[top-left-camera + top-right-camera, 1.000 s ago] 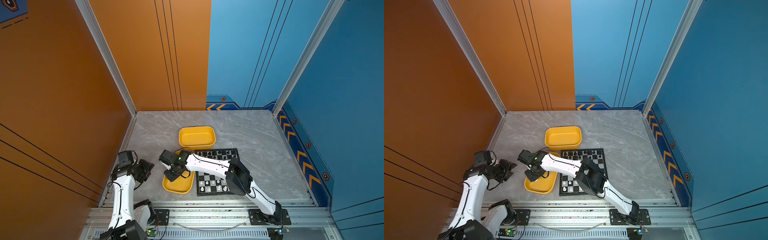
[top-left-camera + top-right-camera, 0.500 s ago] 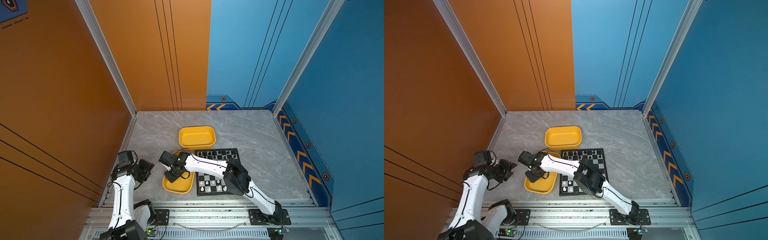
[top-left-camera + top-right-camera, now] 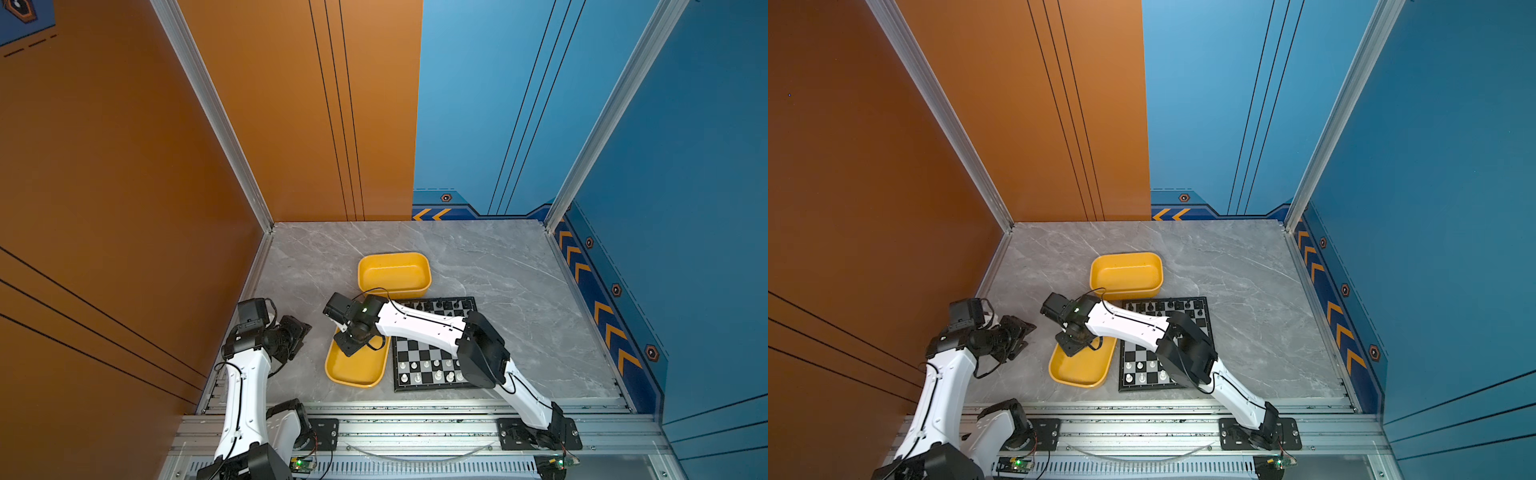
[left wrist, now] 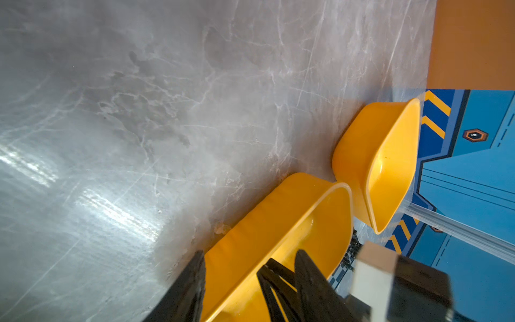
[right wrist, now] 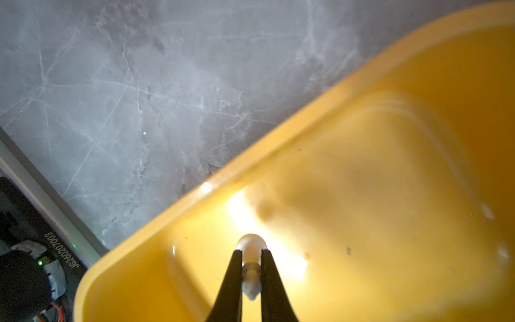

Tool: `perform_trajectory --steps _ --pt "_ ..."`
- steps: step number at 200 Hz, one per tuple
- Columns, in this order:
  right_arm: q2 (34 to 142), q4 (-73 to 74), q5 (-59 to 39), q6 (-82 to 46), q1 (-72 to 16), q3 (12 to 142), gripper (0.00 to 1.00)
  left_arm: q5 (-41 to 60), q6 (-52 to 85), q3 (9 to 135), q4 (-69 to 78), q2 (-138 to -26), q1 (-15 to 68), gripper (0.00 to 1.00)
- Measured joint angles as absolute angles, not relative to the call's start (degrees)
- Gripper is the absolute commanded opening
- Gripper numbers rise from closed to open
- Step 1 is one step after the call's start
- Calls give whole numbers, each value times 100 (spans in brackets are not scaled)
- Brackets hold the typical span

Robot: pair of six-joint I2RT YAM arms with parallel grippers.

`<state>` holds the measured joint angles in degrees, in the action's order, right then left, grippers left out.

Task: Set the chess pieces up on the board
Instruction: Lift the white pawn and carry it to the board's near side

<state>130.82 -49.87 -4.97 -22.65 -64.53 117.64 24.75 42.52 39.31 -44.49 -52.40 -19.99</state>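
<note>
**A:** Which step is in hand?

**B:** The pick. The right arm reaches across the chessboard (image 3: 419,357) into the near yellow tray (image 3: 357,372). The right fingers (image 5: 231,278) are clenched on a white chessman (image 5: 250,242), probably a pawn. They pinch it at its narrow waist, and its rounded end shows past the tips.

**A:** Is it clear of the tray yet?

**B:** I cannot tell. It is inside the tray, low over the floor, but the wrist view does not show whether it has lifted off.

**A:** And the left fingers (image 4: 186,292)?

**B:** Released, spread apart and holding nothing. They hover over the worktop (image 3: 498,266) just beside that tray, not touching it.

**A:** How does the board look?

**B:** Black chessmen (image 3: 440,306) line the far rows and white chessmen (image 3: 436,374) stand in the near rows. The right arm covers part of both, so I cannot tell which squares are free. The far yellow tray (image 3: 393,270) looks empty.

**A:** What does the next move call for?

**B:** I'd say a straight lift over the tray wall, then a swing back to a free square on White's side. The piece is tiny and pinched at a thin spot, so it could swivel. It needs to go down upright, centred on its square, and be released without nudging the neighbours.
</note>
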Motion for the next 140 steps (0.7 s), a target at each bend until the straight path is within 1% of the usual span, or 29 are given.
perform_trajectory --steps 32,54,83,111,140 --pt "11789 -5103 -19 -2272 -6261 11146 9 2482 4171 4189 -4447 -5240 -1756 55" --pt "10772 -5122 353 -2379 -6193 10433 9 2491 4160 4316 -4434 -5242 -1363 55" --pt "9865 -5179 729 -2692 -6270 9159 9 2445 4160 4447 -4434 -5271 -392 57" --pt "9413 -5194 982 -3098 -6506 7992 9 2359 4115 4519 -4429 -5273 607 60" --pt "9002 -5124 1146 -3507 -6761 7118 9 2220 3955 4512 -4434 -5212 1500 64"
